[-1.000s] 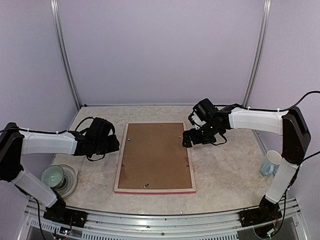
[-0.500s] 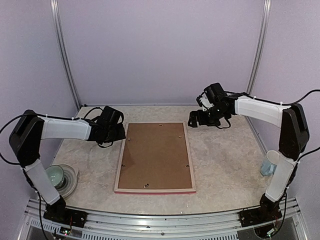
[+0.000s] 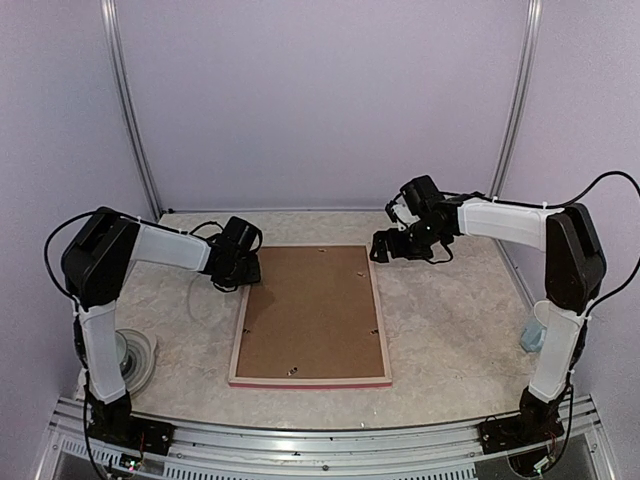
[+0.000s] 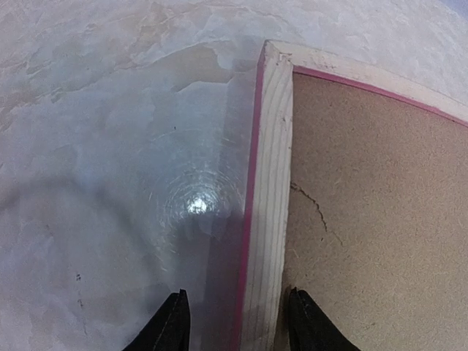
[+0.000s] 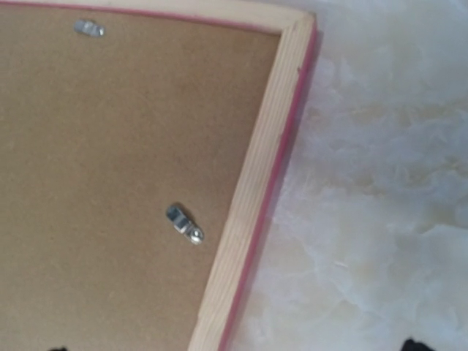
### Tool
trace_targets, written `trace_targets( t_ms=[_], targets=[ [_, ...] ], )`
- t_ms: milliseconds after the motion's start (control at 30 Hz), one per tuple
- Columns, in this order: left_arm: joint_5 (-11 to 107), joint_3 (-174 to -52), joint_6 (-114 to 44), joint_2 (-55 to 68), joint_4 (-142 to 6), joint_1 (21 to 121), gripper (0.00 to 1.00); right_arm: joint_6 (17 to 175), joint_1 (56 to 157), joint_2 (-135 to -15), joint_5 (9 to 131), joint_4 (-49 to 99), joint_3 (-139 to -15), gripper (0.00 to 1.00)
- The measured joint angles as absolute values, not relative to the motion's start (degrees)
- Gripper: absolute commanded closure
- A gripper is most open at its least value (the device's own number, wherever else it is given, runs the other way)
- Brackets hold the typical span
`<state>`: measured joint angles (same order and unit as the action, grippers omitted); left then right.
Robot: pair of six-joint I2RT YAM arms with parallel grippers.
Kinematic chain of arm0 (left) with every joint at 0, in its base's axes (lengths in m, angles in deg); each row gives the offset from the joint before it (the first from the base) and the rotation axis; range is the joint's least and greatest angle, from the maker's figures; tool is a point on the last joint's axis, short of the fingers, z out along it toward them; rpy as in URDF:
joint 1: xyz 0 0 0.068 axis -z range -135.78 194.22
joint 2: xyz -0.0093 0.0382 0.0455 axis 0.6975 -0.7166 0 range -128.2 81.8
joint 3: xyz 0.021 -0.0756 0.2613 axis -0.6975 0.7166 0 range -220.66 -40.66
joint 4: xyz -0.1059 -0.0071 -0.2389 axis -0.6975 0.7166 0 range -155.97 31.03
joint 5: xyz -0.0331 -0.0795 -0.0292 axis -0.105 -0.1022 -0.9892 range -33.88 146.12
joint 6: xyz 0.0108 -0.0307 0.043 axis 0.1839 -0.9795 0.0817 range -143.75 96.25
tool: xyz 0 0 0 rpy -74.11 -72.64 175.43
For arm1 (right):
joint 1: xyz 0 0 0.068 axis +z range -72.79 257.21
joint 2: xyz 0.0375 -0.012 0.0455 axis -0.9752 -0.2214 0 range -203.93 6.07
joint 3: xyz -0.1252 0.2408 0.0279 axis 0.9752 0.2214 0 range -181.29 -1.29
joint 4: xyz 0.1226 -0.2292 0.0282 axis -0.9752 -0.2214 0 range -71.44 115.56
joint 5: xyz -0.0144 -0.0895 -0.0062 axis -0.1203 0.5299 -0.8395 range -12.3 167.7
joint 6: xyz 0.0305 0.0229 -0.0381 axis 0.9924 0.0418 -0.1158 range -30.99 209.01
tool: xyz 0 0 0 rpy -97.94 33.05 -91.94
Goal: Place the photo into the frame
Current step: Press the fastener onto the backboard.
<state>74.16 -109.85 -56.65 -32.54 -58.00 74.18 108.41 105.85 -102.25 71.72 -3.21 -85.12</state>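
The frame [image 3: 310, 381] lies face down in the middle of the tabletop [image 3: 450, 340], long sides running near to far. Its back rails are pale bare wood, and a thin pink-red strip shows along the outer edge. A plain brown backing board [image 3: 310, 310] fills the opening. Small metal tabs [image 5: 184, 224] sit on the board close to the rails.

At the near left, a pale plate [image 3: 145, 355] is partly hidden behind the left arm, and whatever is on it cannot be seen. At the near right, a light blue mug [image 3: 533, 335] peeks out from behind the right arm; its inside is not visible.

The left gripper [image 3: 248, 272] is at the frame's far left corner. Its fingertips [image 4: 175, 329] are partly apart and straddle the left rail, one over the tabletop and one over the board, clamping nothing. The right gripper [image 3: 382, 245] hangs just off the far right corner with its jaws spread wide, holding nothing.

A second ago the left gripper was just to the left of the frame and slightly nearer; it has since moved a little right and farther, with the arm's elbow raised. The right gripper was then over the right rail and has drawn back toward the far corner. The frame has not shifted.
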Motion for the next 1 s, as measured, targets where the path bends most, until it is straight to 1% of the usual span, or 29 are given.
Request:
trace_targets(
  t_ms=[267, 1000],
  targets=[
    [72.52, -110.83, -56.63, -33.70, -58.54, 73.83, 0.54, 108.43, 105.83, -102.25, 71.15, -2.60, -83.33, 0.01],
    [70.01, -105.61, -56.94, -30.38, -62.11, 73.76, 0.55, 108.63, 105.83, -102.25, 70.36, -0.81, -81.77, 0.01]
  ],
)
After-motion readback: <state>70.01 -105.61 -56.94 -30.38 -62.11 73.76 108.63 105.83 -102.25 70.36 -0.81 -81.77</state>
